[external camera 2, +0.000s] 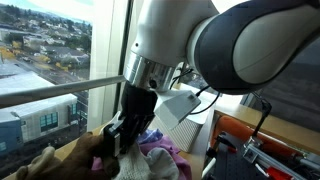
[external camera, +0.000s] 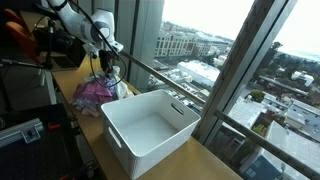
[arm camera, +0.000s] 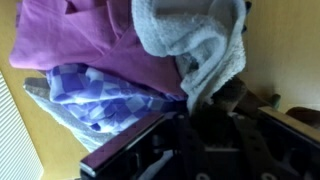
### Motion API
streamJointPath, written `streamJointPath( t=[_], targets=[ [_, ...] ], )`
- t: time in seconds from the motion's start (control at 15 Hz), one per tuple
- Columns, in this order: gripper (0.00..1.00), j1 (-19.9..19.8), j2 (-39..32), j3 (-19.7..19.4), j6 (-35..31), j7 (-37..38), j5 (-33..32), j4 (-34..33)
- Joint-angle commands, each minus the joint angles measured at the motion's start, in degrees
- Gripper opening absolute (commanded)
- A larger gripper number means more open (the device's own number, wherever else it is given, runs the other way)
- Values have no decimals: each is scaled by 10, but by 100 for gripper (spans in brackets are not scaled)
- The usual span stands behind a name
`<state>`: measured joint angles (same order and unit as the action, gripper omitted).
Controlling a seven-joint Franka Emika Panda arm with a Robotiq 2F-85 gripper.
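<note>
Desk [external camera: 205, 160] of pale wood is running beside the tall windows, from the upper left to the lower right of an exterior view. The robot arm [external camera 2: 200, 40] is filling the upper right of an exterior view and bending down toward the lower left. A white plastic bin [external camera: 168, 148] is sitting at the centre of the desk. Just beyond it, toward the upper left, a pile of clothes [external camera: 95, 92] is lying on the desk near the bin's far corner; whether the two are touching I cannot tell.

In the wrist view the pile is showing several pieces. A purple garment [arm camera: 80, 40] is spreading across the upper left, and a grey-white towel [arm camera: 195, 35] is bunching at the upper right. A blue checked cloth [arm camera: 95, 90] is peeking out beneath the purple one at left centre.

The end effector [external camera 2: 122, 140] is reaching down into the top of the pile. The towel's lower fold is hanging right against its dark fingers in the wrist view. The fingers are standing apart, but blur and shadow are hiding just how far, so I cannot tell whether they are pinching anything.
</note>
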<state>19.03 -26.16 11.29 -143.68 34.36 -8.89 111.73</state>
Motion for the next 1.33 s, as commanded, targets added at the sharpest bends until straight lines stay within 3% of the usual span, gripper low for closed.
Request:
streamJointPath(
  t=[0.0,0.47,0.8,1.27],
  targets=[
    [48,3,11,-2,15,-75,28,-16],
    [98,31,109,34,117,-132,62,-40],
    [100,22,171,33,165,-147,44,-27],
    [100,-25,155,7,120,-164,39,29]
  ],
)
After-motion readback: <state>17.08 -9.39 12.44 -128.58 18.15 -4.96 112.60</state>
